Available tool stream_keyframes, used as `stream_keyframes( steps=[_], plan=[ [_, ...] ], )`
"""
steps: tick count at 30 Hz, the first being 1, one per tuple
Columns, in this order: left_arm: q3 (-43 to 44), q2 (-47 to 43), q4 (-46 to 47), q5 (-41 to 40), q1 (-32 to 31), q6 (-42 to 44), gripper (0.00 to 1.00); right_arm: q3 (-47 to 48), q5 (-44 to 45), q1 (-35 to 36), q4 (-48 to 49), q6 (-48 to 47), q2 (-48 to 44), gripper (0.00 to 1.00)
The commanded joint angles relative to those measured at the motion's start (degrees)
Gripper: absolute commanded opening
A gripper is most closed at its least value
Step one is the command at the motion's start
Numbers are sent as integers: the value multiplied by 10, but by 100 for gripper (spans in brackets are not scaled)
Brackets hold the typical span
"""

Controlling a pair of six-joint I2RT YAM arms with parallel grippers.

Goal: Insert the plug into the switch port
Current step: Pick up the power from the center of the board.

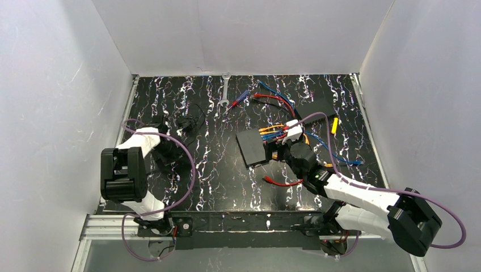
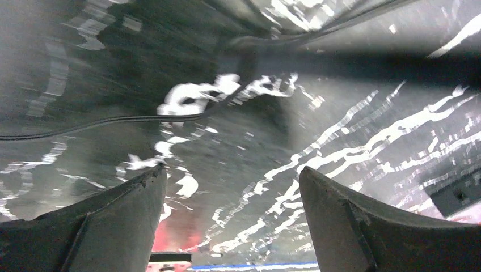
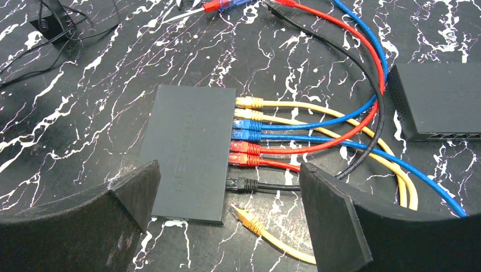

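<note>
The loose yellow plug (image 3: pixel 241 214) lies on the bench (image 3: pixel 85 113) just beside the near corner of the switch (image 3: pixel 190 150). It is on the socket side, below the black plug (image 3: pixel 241 183) that ends the filled row. Its long axis runs diagonally, tip toward the switch, with its cable (image 3: pixel 283 246) trailing away. The right hand (image 3: pixel 230 173) hangs over it, spread wide and empty, with the plug between its fingers in the wrist view. The left hand (image 2: pixel 232 175), also wide and empty, is well apart at the bench's left side, so the right arm looks better placed.
</note>
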Motion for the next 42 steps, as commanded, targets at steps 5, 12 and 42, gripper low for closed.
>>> stream_keyframes(
  steps=[5,12,42],
  plan=[
    [22,-17,-16,-5,-97,-32,84,27,-1,-1,11,-9,2,100],
    [39,-87,-12,-146,-44,16,91,27,-4,-1,10,-9,-1,100],
    [-58,-27,82,116,-103,-119,94,29,-17,-1,9,-11,5,100]
  ],
)
